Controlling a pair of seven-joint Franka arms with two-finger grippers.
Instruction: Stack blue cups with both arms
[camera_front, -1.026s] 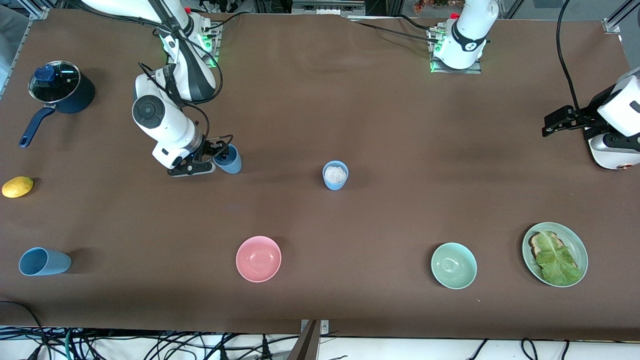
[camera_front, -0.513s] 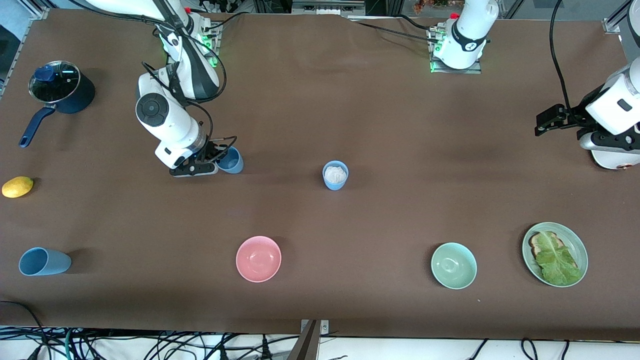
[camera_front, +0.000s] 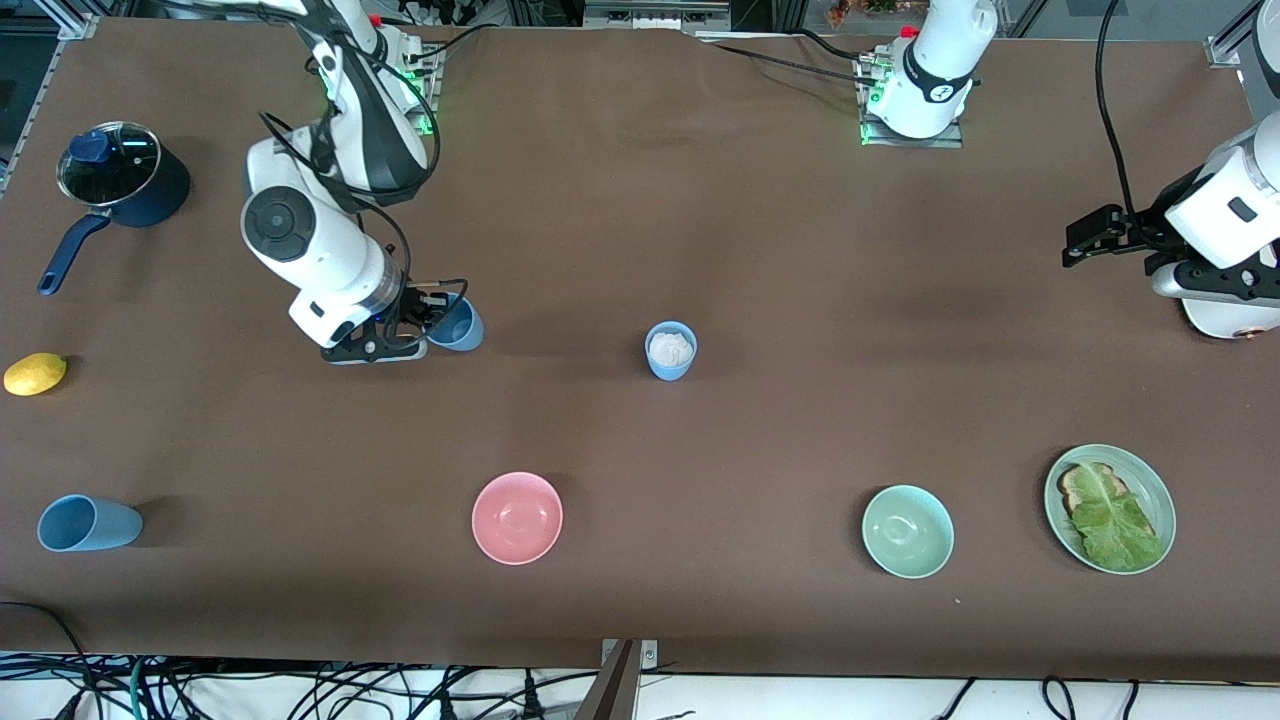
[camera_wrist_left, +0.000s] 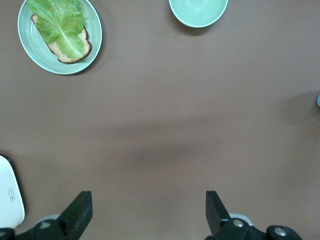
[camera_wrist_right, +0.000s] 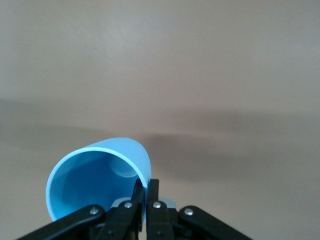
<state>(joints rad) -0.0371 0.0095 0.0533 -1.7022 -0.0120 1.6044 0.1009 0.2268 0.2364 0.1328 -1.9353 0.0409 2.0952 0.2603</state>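
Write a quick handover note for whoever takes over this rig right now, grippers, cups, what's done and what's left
Right gripper: shut on the rim of a blue cup, tilted, near the right arm's base.
Left gripper: open, empty, waiting over bare table at the left arm's end.
Cup with white filling: upright mid-table.
Third cup: on its side, at the right arm's end, near the front camera.
Done: one cup gripped.
Left: all stacking.

Smooth, seemingly plastic blue cup (camera_wrist_right: 97, 175), matt brown table (camera_front: 760, 250), glossy pink bowl (camera_front: 517, 517)

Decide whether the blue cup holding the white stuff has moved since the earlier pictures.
No. The blue cup with white filling stands at the same spot, equally far from the pink bowl throughout.
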